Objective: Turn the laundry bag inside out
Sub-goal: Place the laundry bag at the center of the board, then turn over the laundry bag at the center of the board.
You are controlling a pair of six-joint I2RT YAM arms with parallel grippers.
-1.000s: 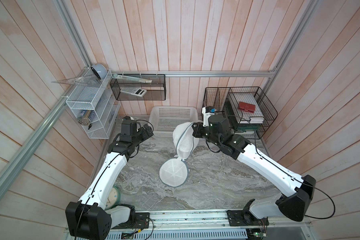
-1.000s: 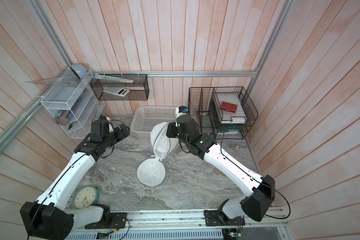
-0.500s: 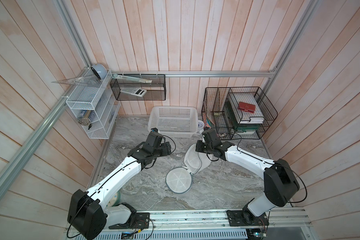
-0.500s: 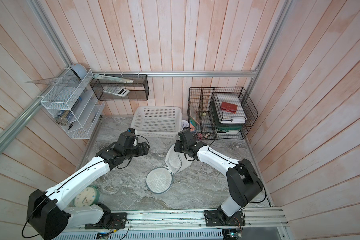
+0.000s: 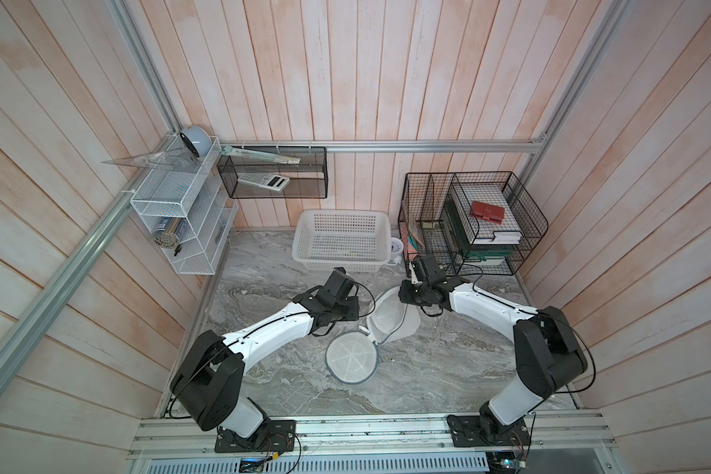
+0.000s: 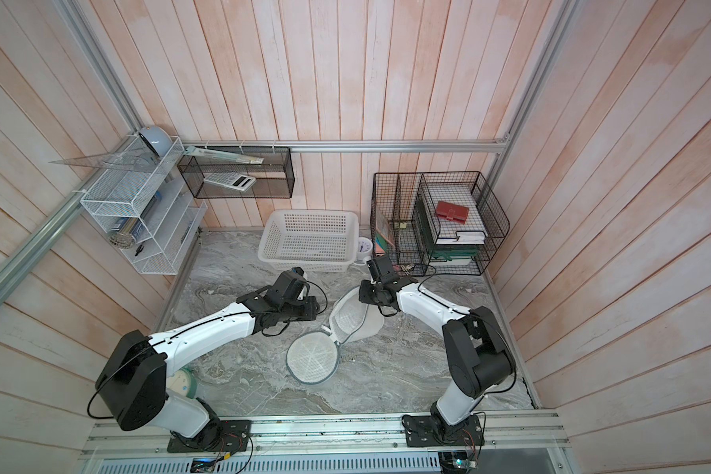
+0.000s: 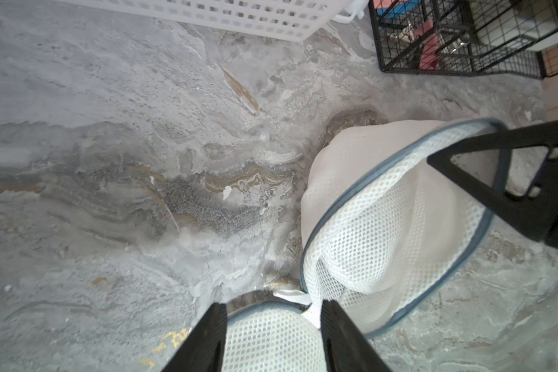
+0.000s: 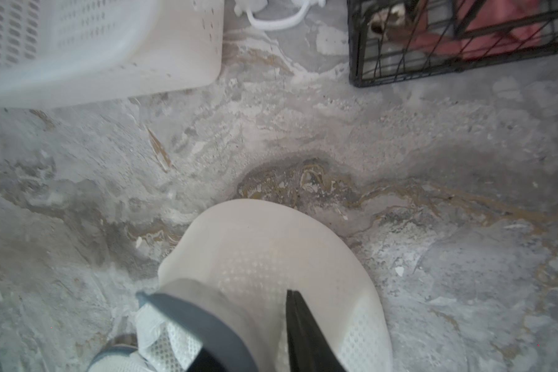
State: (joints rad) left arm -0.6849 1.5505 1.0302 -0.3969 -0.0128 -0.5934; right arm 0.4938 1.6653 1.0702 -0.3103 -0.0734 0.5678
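Observation:
The laundry bag [image 5: 390,318] [image 6: 356,318] lies on the marble table: a white mesh dome with a grey-teal rim, joined to a flat round flap [image 5: 352,363]. My left gripper [image 5: 358,312] [image 7: 273,309] hangs over the flap's rim beside the joint. Its jaws are apart and mesh shows between the fingers [image 7: 213,335]. My right gripper [image 5: 405,293] [image 8: 248,341] is at the dome's far edge with its jaws parted. The grey rim [image 8: 203,322] lies across one finger, and the other finger [image 8: 303,335] rests against the white fabric.
A white perforated basket [image 5: 341,240] stands at the back of the table. A black wire rack [image 5: 468,221] with books is at the back right, with a white cup [image 5: 395,250] between them. A white wire shelf [image 5: 181,213] hangs on the left wall. A round clock [image 6: 183,379] lies near the left arm's base.
The right gripper brought the bag down from mid-air onto the table and parted its jaws. The left arm swung in from the back left to the bag, its jaws narrowing.

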